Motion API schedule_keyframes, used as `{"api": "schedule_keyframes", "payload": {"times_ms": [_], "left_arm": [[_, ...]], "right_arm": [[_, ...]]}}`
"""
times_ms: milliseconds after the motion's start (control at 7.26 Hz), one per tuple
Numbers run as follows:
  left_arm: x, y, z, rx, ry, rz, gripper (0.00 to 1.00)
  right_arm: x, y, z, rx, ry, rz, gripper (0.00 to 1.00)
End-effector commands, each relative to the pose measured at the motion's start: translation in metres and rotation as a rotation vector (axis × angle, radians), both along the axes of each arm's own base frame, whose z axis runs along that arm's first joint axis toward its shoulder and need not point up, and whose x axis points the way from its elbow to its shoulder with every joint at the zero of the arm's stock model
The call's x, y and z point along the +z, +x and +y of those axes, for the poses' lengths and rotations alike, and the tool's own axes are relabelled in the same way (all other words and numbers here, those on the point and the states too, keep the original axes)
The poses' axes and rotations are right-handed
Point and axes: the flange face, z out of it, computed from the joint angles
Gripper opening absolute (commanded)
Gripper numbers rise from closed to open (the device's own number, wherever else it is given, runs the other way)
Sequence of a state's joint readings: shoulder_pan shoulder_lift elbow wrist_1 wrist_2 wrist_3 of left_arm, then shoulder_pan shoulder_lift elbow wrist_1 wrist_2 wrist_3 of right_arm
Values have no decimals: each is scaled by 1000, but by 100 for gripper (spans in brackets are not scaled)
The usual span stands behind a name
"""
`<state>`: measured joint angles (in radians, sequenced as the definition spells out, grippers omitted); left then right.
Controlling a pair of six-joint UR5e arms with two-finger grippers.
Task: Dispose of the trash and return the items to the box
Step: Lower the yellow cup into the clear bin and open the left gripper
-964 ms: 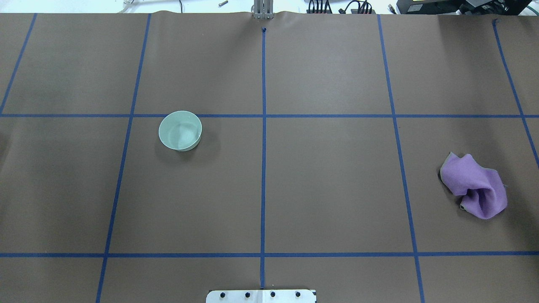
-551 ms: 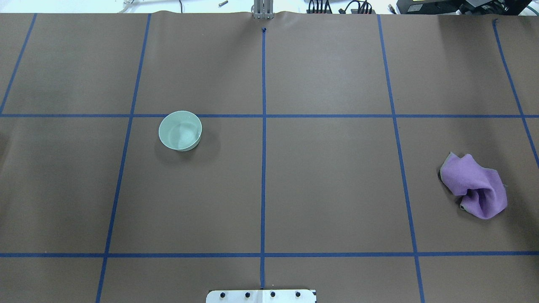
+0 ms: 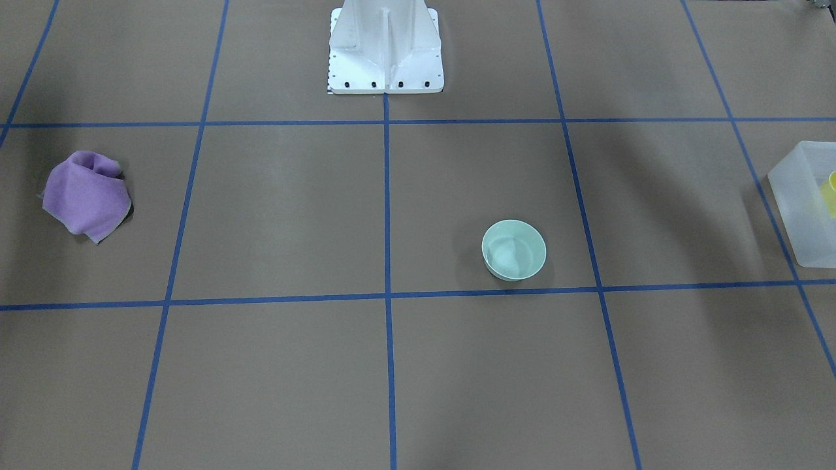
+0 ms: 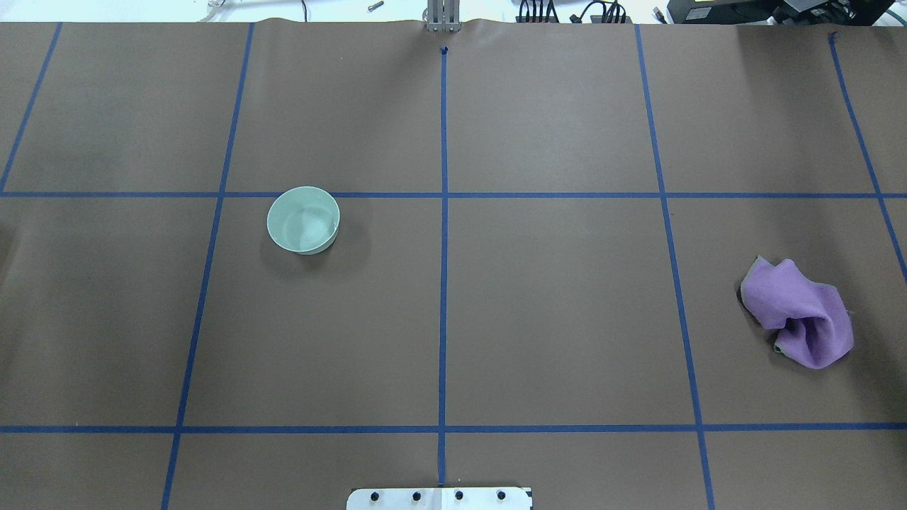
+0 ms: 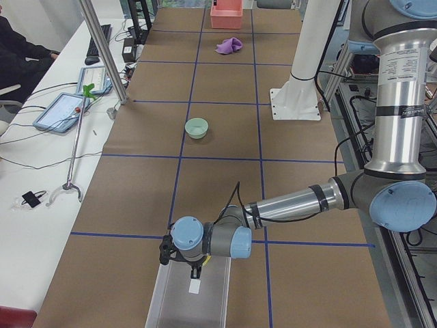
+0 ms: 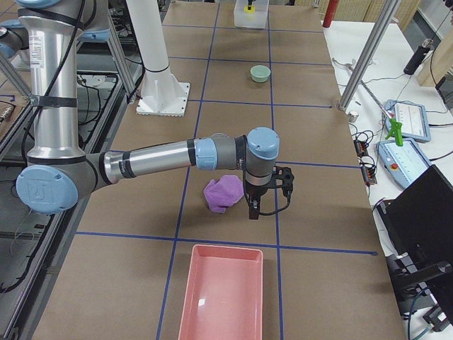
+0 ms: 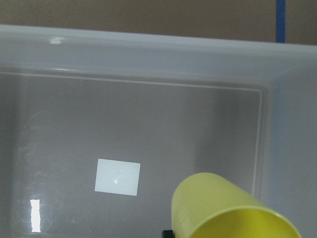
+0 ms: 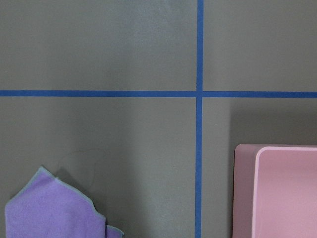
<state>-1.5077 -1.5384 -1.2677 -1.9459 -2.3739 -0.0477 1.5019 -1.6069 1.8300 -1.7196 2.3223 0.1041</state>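
The bright-yellow cup (image 7: 223,203) hangs tilted over the floor of the translucent frosted box (image 7: 148,44), close to the left wrist camera. A black finger edge shows beside it, so my left gripper (image 5: 194,272) looks shut on the cup, over the box (image 5: 167,301). The front-facing view shows the box (image 3: 797,196) at its right edge with the cup (image 3: 832,192) inside its outline. My right gripper (image 6: 252,209) points down just beside the crumpled purple cloth (image 6: 223,193); I cannot tell whether it is open or shut. The cloth also shows in the right wrist view (image 8: 54,208).
A mint-green bowl (image 4: 303,220) stands upright left of the table's centre line. A pink tray (image 6: 219,297) lies at the table's end near the cloth. The white robot base (image 3: 385,52) stands at the near middle edge. Blue tape lines grid the brown table.
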Motion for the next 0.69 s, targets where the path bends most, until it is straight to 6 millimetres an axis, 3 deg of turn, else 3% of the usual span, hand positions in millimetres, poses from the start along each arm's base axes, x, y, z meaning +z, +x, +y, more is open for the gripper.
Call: {"api": "schedule_keyframes", "payload": {"times_ms": [0, 138, 275, 413, 551], "left_arm": [[16, 1, 5, 3, 46, -2, 80], [23, 0, 10, 2, 80, -2, 97], [17, 0, 8, 8, 107, 1, 98], [-6, -3, -6, -1, 148, 7, 98], [-30, -24, -15, -47, 170, 3, 98]], "right_arm": [[0, -2, 0, -5, -1, 0, 100], [0, -3, -1, -5, 0, 0, 100], [0, -3, -1, 2, -7, 0, 100], [-1, -3, 0, 5, -8, -2, 100], [-3, -4, 0, 4, -8, -11, 100]]}}
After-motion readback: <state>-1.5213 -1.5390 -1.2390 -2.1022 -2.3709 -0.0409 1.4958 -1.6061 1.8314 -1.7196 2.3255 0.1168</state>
